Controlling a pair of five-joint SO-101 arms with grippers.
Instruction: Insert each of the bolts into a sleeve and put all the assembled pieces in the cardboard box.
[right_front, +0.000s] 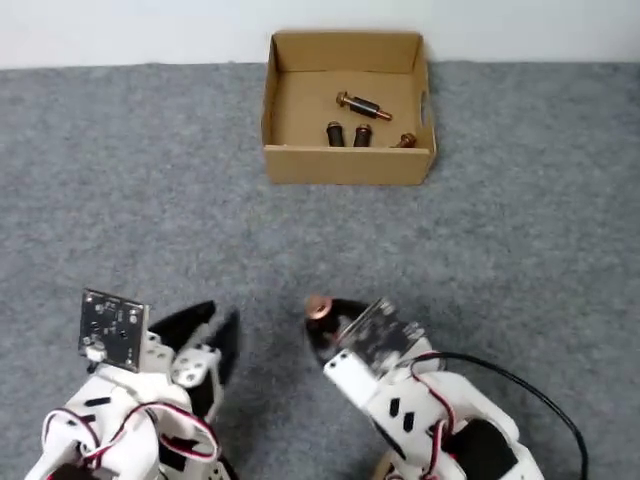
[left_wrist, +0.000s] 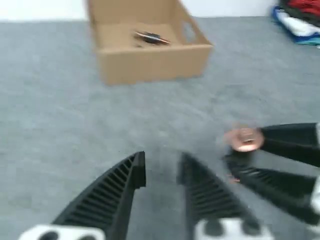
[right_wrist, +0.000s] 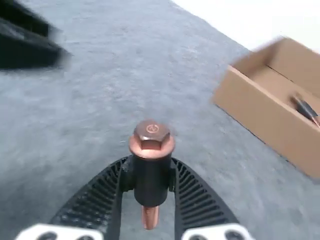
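– Gripping what, right gripper (right_wrist: 150, 169)?
– Fingers are clamping a black cylindrical sleeve with copper hex bolt (right_wrist: 150, 181), well apart from the brown cardboard box (right_front: 345, 166).
– Left gripper (left_wrist: 162, 167)?
– Fingers are standing partly open, holding nothing.

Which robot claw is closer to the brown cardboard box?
Right. The right gripper, clamping a copper-headed bolt in a black sleeve, sits straight in front of the brown cardboard box. The left gripper sits off to one side, slightly farther back.
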